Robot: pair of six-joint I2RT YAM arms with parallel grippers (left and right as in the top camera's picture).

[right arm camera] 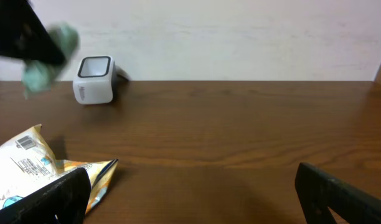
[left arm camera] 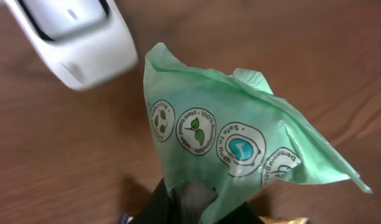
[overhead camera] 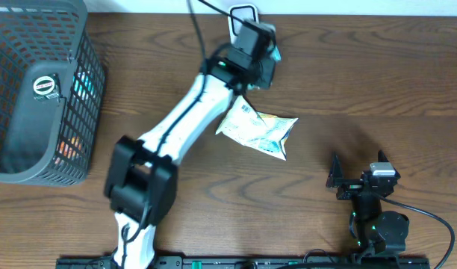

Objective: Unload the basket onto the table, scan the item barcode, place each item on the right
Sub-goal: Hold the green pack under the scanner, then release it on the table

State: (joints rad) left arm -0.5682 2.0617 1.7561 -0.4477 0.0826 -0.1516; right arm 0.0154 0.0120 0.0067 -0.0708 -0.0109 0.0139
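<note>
My left gripper (overhead camera: pixel 258 54) is shut on a thin green packet (left arm camera: pixel 240 143) with round printed badges, and holds it by one end well above the table. The white barcode scanner (left arm camera: pixel 72 37) is close by, up and to the left of the packet. Seen from overhead, the scanner (overhead camera: pixel 243 16) stands at the table's far edge, right behind the left gripper. The right wrist view shows the green packet (right arm camera: pixel 50 50) hanging left of the scanner (right arm camera: pixel 95 79). My right gripper (overhead camera: pixel 358 173) rests open and empty at the near right.
A yellow and white snack bag (overhead camera: pixel 260 131) with a barcode label lies flat mid-table, under the left forearm's side. A grey mesh basket (overhead camera: pixel 12 142) with several items in it stands at the far left. A white wall (right arm camera: pixel 240 37) runs behind the table.
</note>
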